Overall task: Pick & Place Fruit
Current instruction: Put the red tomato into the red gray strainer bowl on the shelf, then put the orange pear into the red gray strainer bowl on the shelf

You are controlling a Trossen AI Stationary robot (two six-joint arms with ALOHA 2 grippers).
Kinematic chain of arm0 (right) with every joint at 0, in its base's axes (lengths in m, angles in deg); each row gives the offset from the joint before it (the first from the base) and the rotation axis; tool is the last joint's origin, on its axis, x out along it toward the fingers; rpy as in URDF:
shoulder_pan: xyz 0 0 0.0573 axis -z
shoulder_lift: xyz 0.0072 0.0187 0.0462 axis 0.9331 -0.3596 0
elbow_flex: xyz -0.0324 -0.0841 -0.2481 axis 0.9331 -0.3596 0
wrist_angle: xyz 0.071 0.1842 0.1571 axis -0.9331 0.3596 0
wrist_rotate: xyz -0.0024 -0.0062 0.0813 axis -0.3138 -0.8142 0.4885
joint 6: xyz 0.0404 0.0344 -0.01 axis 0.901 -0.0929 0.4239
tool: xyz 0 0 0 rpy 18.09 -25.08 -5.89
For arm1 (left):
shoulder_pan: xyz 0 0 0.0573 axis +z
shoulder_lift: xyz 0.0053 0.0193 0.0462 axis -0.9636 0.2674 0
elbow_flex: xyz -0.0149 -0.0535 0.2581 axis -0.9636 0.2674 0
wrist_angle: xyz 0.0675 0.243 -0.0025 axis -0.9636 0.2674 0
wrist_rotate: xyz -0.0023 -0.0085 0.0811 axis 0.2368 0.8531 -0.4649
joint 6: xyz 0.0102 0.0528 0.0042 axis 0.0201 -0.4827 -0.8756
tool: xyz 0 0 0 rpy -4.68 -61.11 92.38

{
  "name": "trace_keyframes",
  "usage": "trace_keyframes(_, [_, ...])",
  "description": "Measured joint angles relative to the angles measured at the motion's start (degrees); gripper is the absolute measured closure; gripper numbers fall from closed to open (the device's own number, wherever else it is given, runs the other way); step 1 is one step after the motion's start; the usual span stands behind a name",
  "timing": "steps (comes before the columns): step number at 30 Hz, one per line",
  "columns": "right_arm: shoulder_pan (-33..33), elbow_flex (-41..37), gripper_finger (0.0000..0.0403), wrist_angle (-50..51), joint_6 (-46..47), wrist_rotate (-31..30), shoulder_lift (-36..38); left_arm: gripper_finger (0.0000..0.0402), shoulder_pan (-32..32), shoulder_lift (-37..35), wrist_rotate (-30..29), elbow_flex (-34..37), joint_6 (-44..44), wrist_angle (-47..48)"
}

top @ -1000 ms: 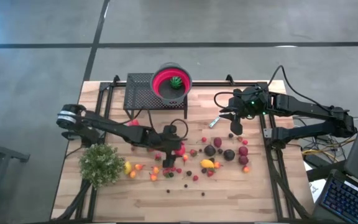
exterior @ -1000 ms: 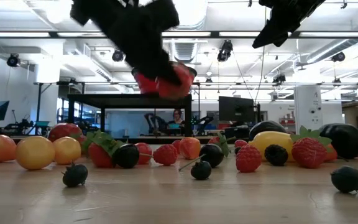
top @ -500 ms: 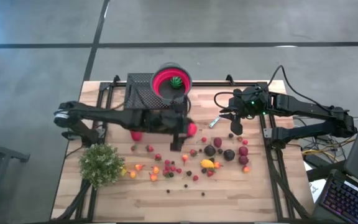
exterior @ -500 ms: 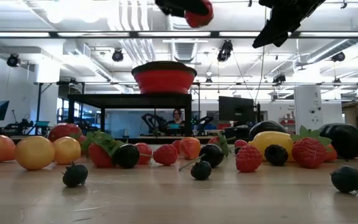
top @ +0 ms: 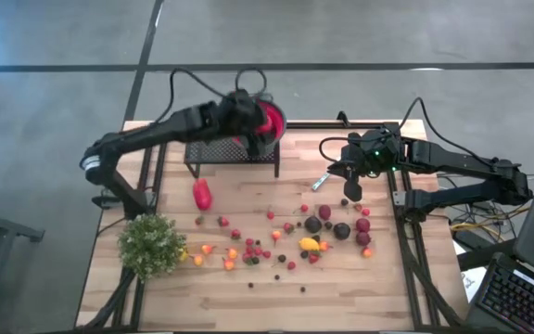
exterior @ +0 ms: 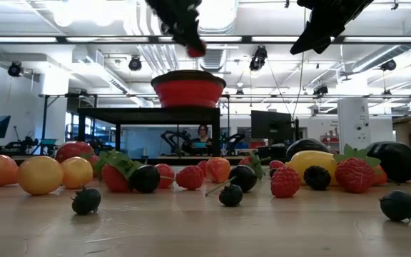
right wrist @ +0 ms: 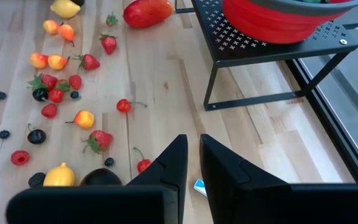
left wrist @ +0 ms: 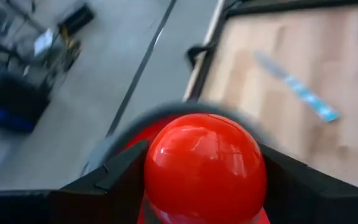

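- Looking down from the high camera, I see my left arm stretched across the back of the wooden table (top: 360, 288), with the left gripper (top: 251, 130) over the red bowl (top: 272, 119).
- That bowl sits on a black perforated metal stand (top: 213, 139) at the table's back edge.
- Through the left wrist camera, I see the left gripper's two dark fingers (left wrist: 120, 177) pressed against either side of a glossy red ball-shaped fruit (left wrist: 204, 168), which they hold.
- From the low camera, the same red fruit shows as a small red spot at the gripper tip, above the bowl's rim and not touching it.
- My right arm waits over the table's right side, its right gripper (top: 351, 190) raised above the wood, near the silver knife (top: 320, 181).
- Through the right wrist camera, I see the right gripper's fingers (right wrist: 173, 158) drawn narrow, with only a slim gap between them and nothing held.
- Most of the small toy fruits (top: 290, 243) lie scattered across the middle of the table: strawberries, cherries, dark plums, orange pieces and two yellow lemons (top: 309, 245).
- One larger red piece (top: 202, 195) lies apart from the rest, on the wood just in front of the stand.
- A bushy green plant (top: 151, 243) stands at the table's left edge, near the scattered fruit.
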Motion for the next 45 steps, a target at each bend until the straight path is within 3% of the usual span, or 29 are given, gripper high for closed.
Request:
trace_keyframes(7, [0.00,0.00,0.0341,-0.02,-0.21,-0.02,-0.01,0.0142,8.98,0.01,5.57,3.44,2.11,0.22])
trace_keyframes(13, [0.00,0.00,0.0324,-0.02,-0.45,-0.02,-0.01,0.0142,11.69,0.12,6.87,8.17,2.47,-2.07])
trace_keyframes(28, [0.00,0.00,0.0301,-0.06,-0.44,-0.02,0.01,0.0108,11.77,0.22,6.74,10.88,0.98,-7.32])
trace_keyframes(37, [0.01,0.00,0.0335,-0.07,-0.44,-0.03,0.00,0.0094,10.69,-0.17,6.23,9.85,-0.07,-6.28])
trace_keyframes(45, [0.01,0.00,0.0361,-0.07,-0.45,-0.03,-0.01,0.0097,5.52,-2.73,6.22,4.89,-1.38,-2.93])
